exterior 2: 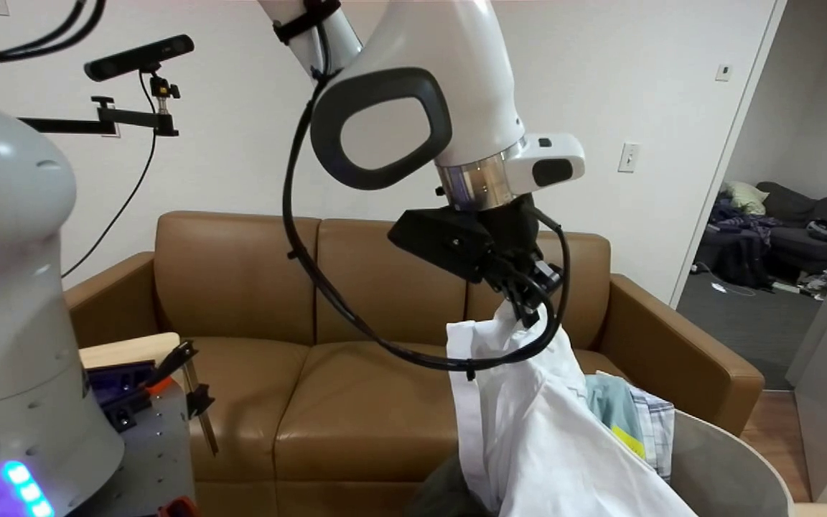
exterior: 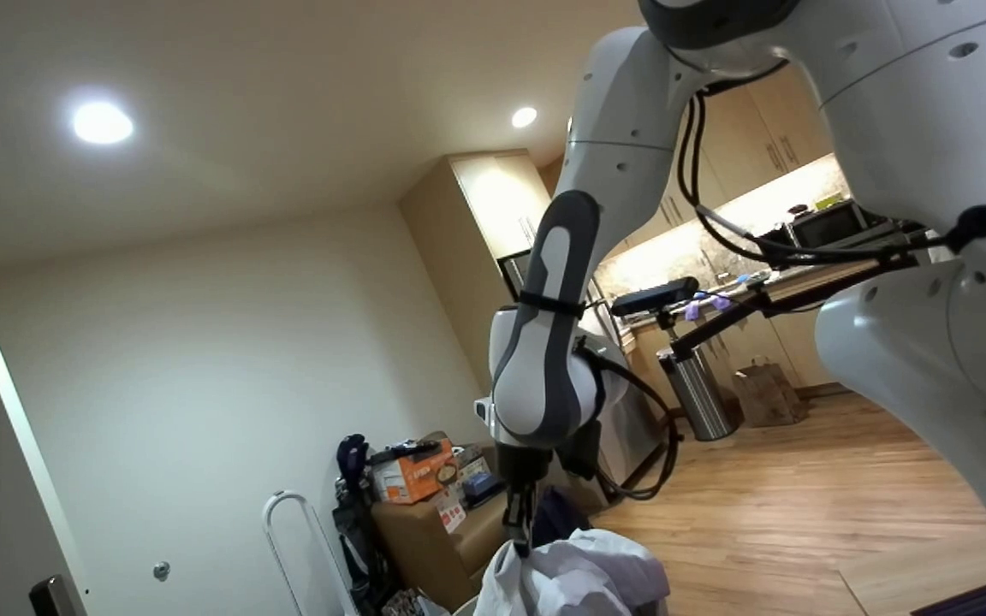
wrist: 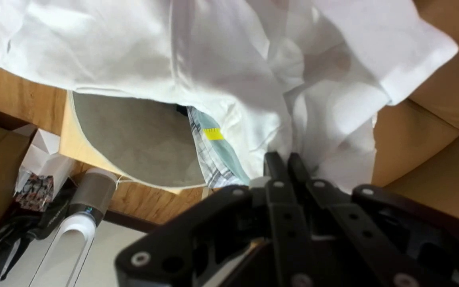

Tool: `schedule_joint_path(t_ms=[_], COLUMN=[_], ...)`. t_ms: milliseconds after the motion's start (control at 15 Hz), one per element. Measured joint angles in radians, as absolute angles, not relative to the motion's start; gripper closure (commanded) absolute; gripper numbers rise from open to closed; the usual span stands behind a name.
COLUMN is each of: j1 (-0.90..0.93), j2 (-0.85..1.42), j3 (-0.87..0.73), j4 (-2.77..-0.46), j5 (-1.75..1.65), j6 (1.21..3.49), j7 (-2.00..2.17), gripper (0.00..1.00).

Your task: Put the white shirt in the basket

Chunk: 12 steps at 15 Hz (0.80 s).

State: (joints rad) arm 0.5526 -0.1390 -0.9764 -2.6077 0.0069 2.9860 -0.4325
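In an exterior view, toward ceiling (exterior: 288, 103); in an exterior view, toward sofa (exterior 2: 367, 409); wrist view, downward; all 3 share shirt (wrist: 221, 71).

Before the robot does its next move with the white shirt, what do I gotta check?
1. Claw pinching the white shirt: ok, cloth is gathered up there.
2. Shirt all inside the basket: not ok, in the wrist view it spreads past the rim.
3. Room inside: ok, it seems; bare wall shows beside the plaid cloth.
4. Shirt's lower end hanging free: cannot tell, both exterior views cut it off.
5. Black cable clear of the shirt: cannot tell.
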Motion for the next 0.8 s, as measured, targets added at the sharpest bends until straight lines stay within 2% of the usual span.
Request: schedule_joint_path(t_ms=[400,800], j1=[0.554,0.464], j2=[-0.045,0.129], j3=[-1.009,-1.100], j4=[-2.450,-2.259], j5=[0.056,0.509], j6=[2.532,2.053], j7=[-0.455,-0.793], gripper=[0.96,0.95])
